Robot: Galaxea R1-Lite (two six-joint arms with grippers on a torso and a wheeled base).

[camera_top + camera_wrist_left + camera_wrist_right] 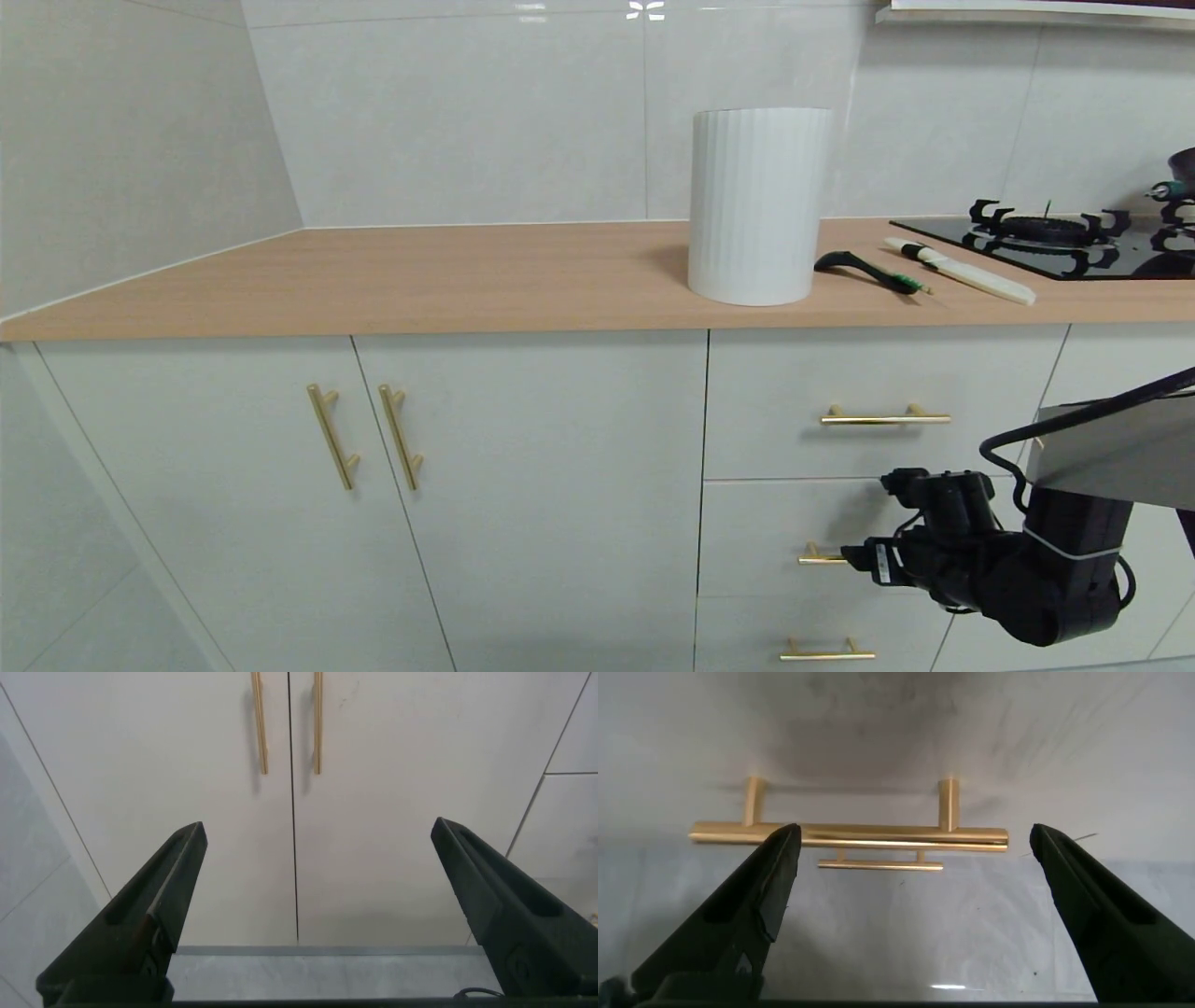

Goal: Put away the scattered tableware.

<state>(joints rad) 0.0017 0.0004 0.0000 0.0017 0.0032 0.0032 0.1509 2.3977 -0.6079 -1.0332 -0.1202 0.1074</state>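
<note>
Brass bar drawer handle point(848, 837) just before my right pincer point(912, 849), spread apart; my left pincer point(318, 835) apart too, facing white cabinet doors point(392, 812).

White ribbed canister point(758, 205) — black utensil point(864, 269) (green-tipped)

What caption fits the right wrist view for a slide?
Open right gripper facing a gold drawer handle on a white drawer front.

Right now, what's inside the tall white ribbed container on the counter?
Nothing pokes above the rim of the tall white ribbed container; its wall hides the inside.
</note>
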